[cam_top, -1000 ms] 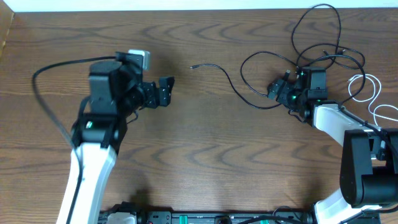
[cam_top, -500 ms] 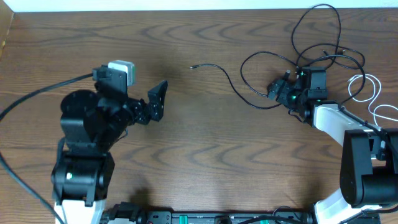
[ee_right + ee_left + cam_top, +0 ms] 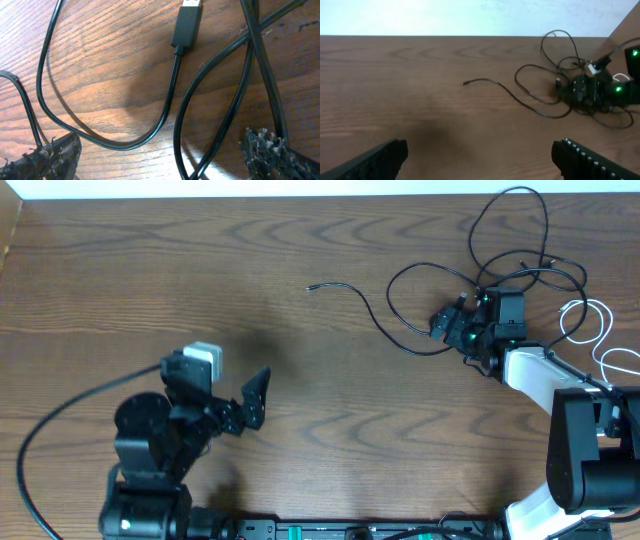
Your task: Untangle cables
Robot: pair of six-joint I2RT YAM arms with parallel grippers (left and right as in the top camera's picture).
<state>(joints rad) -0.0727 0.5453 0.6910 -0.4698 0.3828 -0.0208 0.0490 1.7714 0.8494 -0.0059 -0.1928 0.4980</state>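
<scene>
Above the black cables [image 3: 186, 27], right fingers [image 3: 47, 154] spread wide.

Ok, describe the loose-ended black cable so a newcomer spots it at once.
Go to the right end of the table, where black cables tangle by the right gripper. One strand leaves the pile leftward; only it lies alone, ending in a small plug.

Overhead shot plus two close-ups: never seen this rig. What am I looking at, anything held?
Two robot arms at a wooden table, each ending in a two-finger gripper. The wide picture looks straight down; the other two come from cameras on each wrist, with that arm's own fingers at the bottom corners. Black cables lie tangled on the right, a white cable beside them. The left gripper hangs open, away from the cables. The right gripper sits open, low over the tangle. Nothing is held.
</scene>
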